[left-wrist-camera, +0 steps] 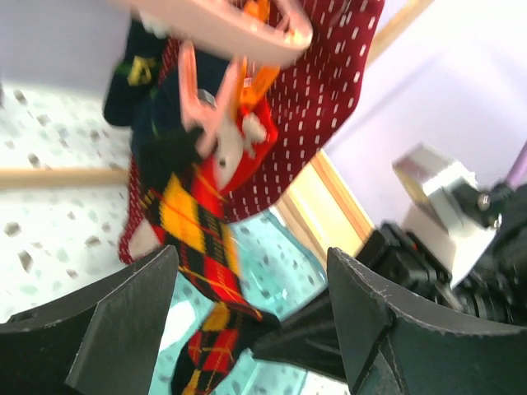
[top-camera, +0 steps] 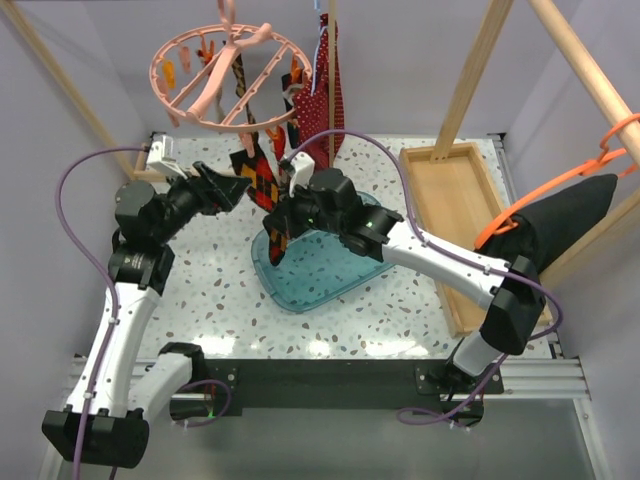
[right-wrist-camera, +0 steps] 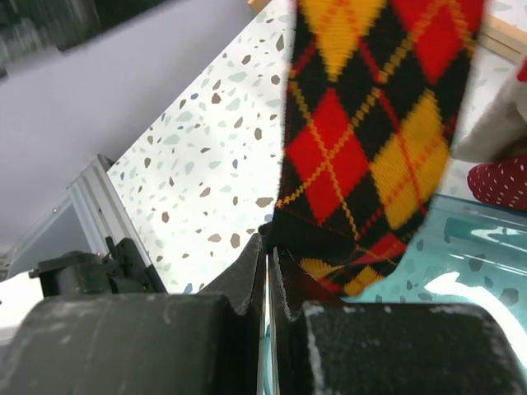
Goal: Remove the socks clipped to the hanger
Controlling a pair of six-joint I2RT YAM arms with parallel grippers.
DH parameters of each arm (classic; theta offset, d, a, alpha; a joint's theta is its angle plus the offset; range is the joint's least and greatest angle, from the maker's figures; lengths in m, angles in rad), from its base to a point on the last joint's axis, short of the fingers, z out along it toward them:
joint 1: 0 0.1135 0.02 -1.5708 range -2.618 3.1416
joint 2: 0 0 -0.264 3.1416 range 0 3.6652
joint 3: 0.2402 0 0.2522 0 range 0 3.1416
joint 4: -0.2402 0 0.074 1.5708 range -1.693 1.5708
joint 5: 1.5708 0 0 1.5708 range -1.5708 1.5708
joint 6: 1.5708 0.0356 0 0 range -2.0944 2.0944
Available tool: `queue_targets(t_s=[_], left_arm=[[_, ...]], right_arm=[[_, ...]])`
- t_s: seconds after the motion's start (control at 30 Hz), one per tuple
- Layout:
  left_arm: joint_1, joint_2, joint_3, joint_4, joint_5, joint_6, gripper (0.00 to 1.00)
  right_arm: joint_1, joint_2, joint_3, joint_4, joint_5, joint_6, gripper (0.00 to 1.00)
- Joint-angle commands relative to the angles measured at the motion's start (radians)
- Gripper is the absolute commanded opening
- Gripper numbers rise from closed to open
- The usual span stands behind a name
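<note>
The socks [top-camera: 262,150] hung in a bunch from the clips of the hanger [top-camera: 207,88], a round salmon-pink plastic ring with spokes, up at the far left above the worktop [top-camera: 200,290]. The argyle sock [right-wrist-camera: 370,140] nearest the arms was a soft knit, black with red and yellow-orange diamonds crossed by thin yellow lines. It hung down below a pink clip [left-wrist-camera: 210,107], with its lower end over the left edge of a teal tray [top-camera: 330,270]. The right hand [right-wrist-camera: 270,251] had its 2 fingers pressed together on that lower end, dark fabric pinched at their tips. The left hand [left-wrist-camera: 251,271] sat just left of the same sock. Its 2 black wedge-shaped fingers [left-wrist-camera: 123,321] were spread wide apart and held nothing, and the sock showed in the gap beyond them. Behind the socks hung a dark red garment [left-wrist-camera: 329,99] with white dots. The worktop was pale speckled terrazzo. The tray was glossy, translucent and rounded at its corners. A shallow wooden tray [top-camera: 450,220] lay at the right.
</note>
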Motion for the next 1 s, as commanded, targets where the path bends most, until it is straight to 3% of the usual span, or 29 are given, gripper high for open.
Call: queue_targets(t_s=[0.0,0.33,0.5,0.7,0.97], left_arm=[[-0.003,0.020,0.092,-0.007,-0.098,0.084,0.78],[-0.003,0.051,0.075,-0.012,-0.143,0.145,0.97],[-0.001,0.103,0.107,0.079,-0.120,0.205,0.88],[-0.003,0.235,0.123,0.249,-0.026,0.101,0.88],[-0.006,0.186,-0.026,0.592,-0.072,-0.020,0.82]], right_arm=[[0.006,-0.077,-0.024,0.001,0.013,-0.007,0.00],[0.006,-0.095,-0.015,-0.042,-0.017,-0.016,0.00],[0.008,-0.109,-0.018,-0.041,-0.054,-0.013,0.00],[0.009,-0.138,-0.022,-0.047,-0.056,-0.022,0.00],[0.008,-0.144,-0.027,-0.044,-0.066,-0.020,0.00]])
